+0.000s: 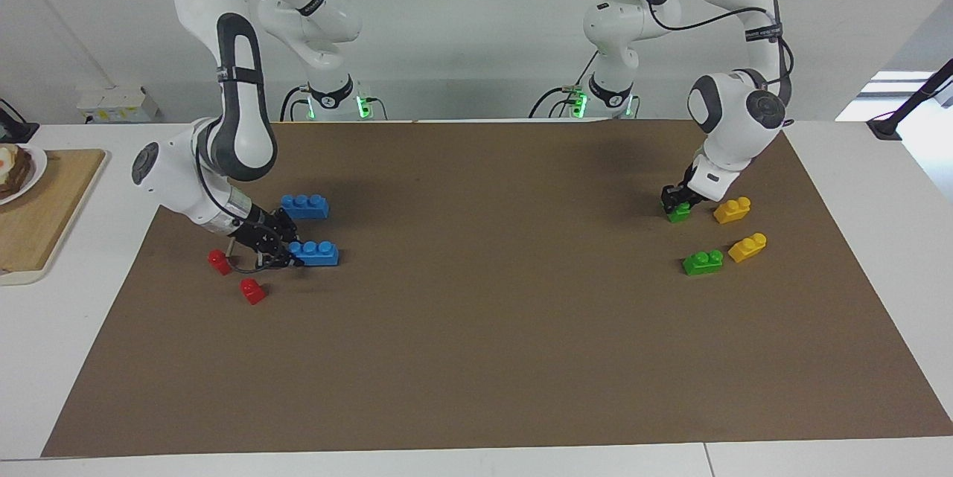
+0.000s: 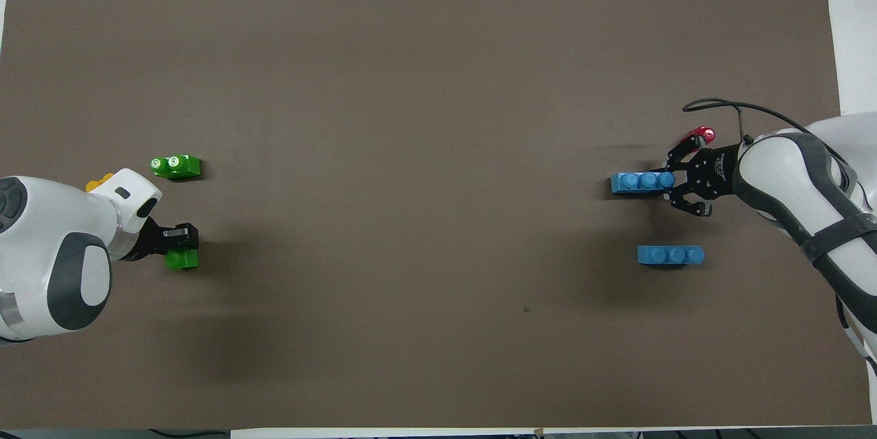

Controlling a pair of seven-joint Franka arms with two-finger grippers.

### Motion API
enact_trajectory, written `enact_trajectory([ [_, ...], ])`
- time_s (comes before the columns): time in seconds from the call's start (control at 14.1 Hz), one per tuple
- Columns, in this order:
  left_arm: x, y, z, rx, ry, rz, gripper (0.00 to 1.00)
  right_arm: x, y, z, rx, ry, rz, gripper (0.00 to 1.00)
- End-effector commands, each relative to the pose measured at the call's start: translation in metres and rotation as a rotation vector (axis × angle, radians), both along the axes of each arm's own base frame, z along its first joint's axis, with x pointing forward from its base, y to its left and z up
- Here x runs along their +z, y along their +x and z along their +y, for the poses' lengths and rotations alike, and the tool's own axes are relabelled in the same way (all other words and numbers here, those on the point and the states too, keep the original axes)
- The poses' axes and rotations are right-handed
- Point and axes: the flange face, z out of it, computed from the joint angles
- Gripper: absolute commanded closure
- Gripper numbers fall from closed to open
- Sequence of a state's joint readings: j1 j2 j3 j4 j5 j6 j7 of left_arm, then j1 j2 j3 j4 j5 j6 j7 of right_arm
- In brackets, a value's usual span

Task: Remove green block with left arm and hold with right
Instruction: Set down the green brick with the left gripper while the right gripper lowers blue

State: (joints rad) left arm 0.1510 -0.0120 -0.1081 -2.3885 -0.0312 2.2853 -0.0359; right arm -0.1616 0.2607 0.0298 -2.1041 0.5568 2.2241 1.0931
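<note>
Two white robot arms at a table (image 1: 45,358) w/ a brown mat (image 1: 476,350), described across the facing view, starting at the right arm's end. At the table edge: a wooden cutting board (image 1: 45,216) w/ a plate (image 1: 30,172) of food partly in shot. On the mat, 2 small red blocks (image 1: 220,261) lie close together. Just beside them the right arm reaches down low & its right gripper (image 1: 287,254) is clamped on one end of a blue block (image 1: 319,254), a long 3-stud brick that looks to be lying on the mat. A second blue block (image 1: 304,205) lies free, nearer the robots, close by but not touching. The mid mat is bare. Toward the left arm's end, the left arm bends down steeply; its left gripper (image 1: 674,200) sits right on top of the green block (image 1: 679,213), which rests on the mat. Can't tell how wide the fingers stand or whether they grip it. Beside it, towards the mat's edge, is a yellow block (image 1: 732,210). Farther from the robots lie a second green block (image 1: 703,262) & a second yellow block (image 1: 747,247), side by side, both clear of the gripper.
</note>
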Motion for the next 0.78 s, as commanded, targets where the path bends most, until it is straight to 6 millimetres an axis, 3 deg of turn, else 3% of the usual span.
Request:
enact_trajectory([
  [0.0,0.025,0.011,-0.002,-0.017,0.013,-0.032,0.0,0.005,-0.006,-0.001,0.006,-0.019,-0.04,0.71],
  [0.07,0.043,0.02,-0.001,-0.016,0.013,-0.031,0.0,0.004,-0.006,0.0,0.004,-0.022,-0.044,0.48],
  [0.14,0.065,0.03,-0.004,-0.022,0.012,-0.028,0.0,0.003,-0.006,-0.001,0.0,-0.023,-0.045,0.46],
  [0.21,0.084,0.037,-0.004,-0.023,0.011,-0.02,0.0,0.003,-0.006,0.0,0.001,-0.022,-0.045,0.36],
  [0.28,0.1,0.042,-0.005,-0.025,0.01,-0.011,0.0,0.004,-0.005,0.002,0.003,-0.023,-0.047,0.16],
  [0.36,0.113,0.045,-0.006,-0.027,0.01,-0.012,0.0,0.004,-0.004,0.002,0.0,-0.025,-0.051,0.08],
  [0.43,0.126,0.047,-0.006,-0.027,0.013,-0.035,0.0,0.005,-0.004,0.003,-0.002,-0.024,-0.049,0.01],
  [0.71,0.168,0.053,-0.004,-0.023,0.018,-0.09,0.0,0.033,0.013,0.016,-0.015,0.01,-0.034,0.0],
])
